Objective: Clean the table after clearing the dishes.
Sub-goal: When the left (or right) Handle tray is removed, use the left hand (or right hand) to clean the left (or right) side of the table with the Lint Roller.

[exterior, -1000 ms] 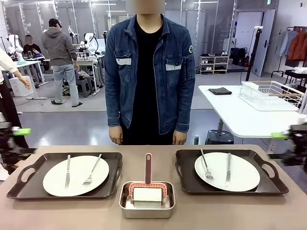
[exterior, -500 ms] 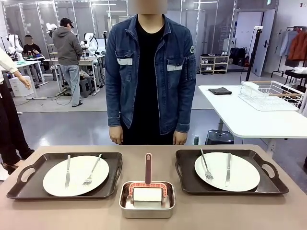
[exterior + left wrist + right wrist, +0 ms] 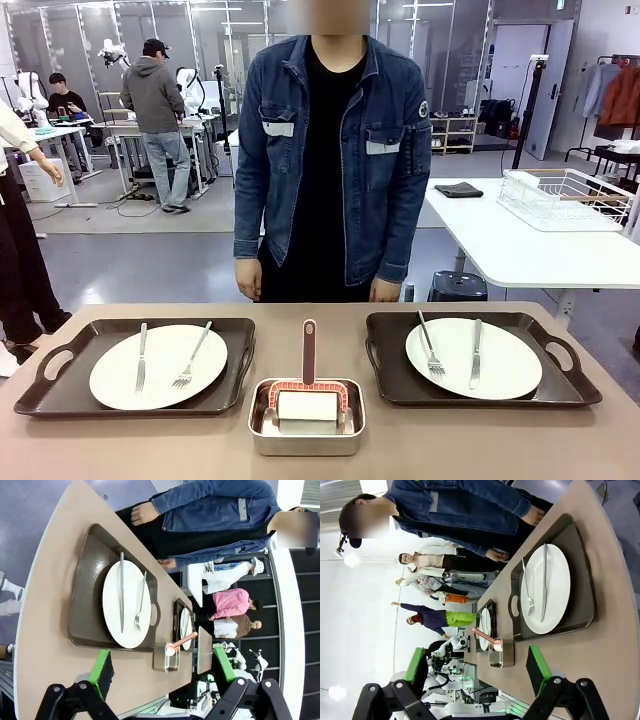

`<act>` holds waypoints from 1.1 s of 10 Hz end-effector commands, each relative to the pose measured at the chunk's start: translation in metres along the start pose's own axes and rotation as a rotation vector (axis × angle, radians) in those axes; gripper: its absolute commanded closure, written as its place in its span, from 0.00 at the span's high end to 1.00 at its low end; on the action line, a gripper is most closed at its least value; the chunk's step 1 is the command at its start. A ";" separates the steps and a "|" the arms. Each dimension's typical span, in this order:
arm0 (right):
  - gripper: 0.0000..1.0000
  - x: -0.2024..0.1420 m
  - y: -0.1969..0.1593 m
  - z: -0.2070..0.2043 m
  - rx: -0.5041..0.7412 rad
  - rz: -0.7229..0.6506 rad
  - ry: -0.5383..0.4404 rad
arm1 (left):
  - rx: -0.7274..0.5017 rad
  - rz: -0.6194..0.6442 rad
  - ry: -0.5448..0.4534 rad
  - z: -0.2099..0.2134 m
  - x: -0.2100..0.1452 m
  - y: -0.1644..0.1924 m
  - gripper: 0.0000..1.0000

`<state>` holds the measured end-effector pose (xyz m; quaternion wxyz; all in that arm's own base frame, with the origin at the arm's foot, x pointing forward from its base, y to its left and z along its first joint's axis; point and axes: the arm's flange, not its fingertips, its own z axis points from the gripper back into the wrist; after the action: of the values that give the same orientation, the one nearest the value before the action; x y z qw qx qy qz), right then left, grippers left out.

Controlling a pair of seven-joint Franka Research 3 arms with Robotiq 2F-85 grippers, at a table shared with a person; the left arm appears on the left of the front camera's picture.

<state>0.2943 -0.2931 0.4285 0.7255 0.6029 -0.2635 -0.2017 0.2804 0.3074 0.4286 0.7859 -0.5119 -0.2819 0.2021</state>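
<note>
Bright, even overhead light; wrist views warp at edges.

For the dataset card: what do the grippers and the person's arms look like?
Left gripper and right gripper match: black linkage jaws with round pivot joints, each tipped with a green pad. No cables or markings visible. The person wears a blue denim jacket, long sleeves to the wrists, a round patch on one upper sleeve.

1. The left gripper (image 3: 162,667) is holding its green-padded fingers (image 3: 101,666) wide apart, gripping nothing.
2. The right gripper (image 3: 476,669) is doing likewise, fingers (image 3: 536,669) spread.
3. Both wrists are apparently sitting rolled sideways.
</note>
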 end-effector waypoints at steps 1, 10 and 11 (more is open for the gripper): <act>1.00 0.000 0.002 0.000 0.012 0.014 0.007 | -0.024 -0.020 -0.003 0.003 -0.001 0.003 1.00; 1.00 0.000 0.002 0.000 0.012 0.014 0.007 | -0.024 -0.020 -0.003 0.003 -0.001 0.003 1.00; 1.00 0.000 0.002 0.000 0.012 0.014 0.007 | -0.024 -0.020 -0.003 0.003 -0.001 0.003 1.00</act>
<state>0.2947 -0.2930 0.4286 0.7251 0.6045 -0.2622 -0.2004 0.2797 0.3080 0.4285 0.7853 -0.5123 -0.2826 0.2024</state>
